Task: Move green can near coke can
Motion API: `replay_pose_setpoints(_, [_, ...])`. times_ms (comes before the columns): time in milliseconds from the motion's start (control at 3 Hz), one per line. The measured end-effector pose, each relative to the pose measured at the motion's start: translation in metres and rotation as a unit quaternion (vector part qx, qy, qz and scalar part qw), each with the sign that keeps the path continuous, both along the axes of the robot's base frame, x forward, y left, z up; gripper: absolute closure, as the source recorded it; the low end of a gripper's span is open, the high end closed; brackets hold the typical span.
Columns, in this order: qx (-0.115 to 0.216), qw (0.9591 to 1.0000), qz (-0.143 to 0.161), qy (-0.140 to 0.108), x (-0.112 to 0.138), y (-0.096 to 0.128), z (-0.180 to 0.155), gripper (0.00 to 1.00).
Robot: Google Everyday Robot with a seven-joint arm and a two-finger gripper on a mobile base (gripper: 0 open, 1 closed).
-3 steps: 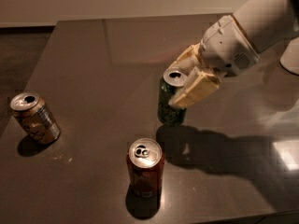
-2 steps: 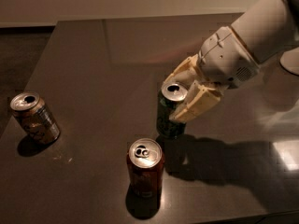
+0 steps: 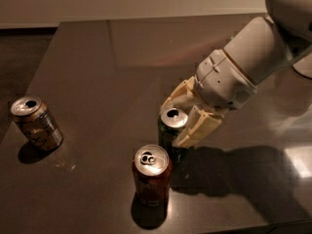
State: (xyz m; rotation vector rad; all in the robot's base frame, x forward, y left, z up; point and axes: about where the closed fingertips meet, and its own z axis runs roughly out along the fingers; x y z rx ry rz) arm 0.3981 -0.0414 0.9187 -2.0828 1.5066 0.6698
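The green can point(image 3: 169, 130) stands upright on the dark table, its silver top showing, just behind and right of the coke can point(image 3: 151, 178). The coke can is red with a silver top and stands upright near the table's front edge. My gripper point(image 3: 178, 121) is opening around the green can, one cream finger on each side of it. The white arm reaches in from the upper right and hides the can's right side.
A gold-tan can point(image 3: 36, 123) stands tilted at the left edge of the table point(image 3: 97, 67). The table's front edge runs just below the coke can. A pale object shows at the far right edge point(image 3: 304, 67).
My gripper has carried the green can down and toward the front, from mid-table to right behind the coke can. The coke can and gold-tan can have not moved.
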Motion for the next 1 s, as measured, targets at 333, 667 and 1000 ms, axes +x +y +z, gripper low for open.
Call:
replay_pose_setpoints(333, [-0.008,0.9999,0.013,-0.001,-0.0005,-0.0003,-0.0095,0.33])
replay_pose_setpoints(667, [-0.008,0.9999,0.013,-0.003,-0.0005,0.0014,-0.009,0.1])
replay_pose_setpoints(1000, [-0.008,0.9999,0.013,-0.005,-0.0005,0.003,-0.0083,0.0])
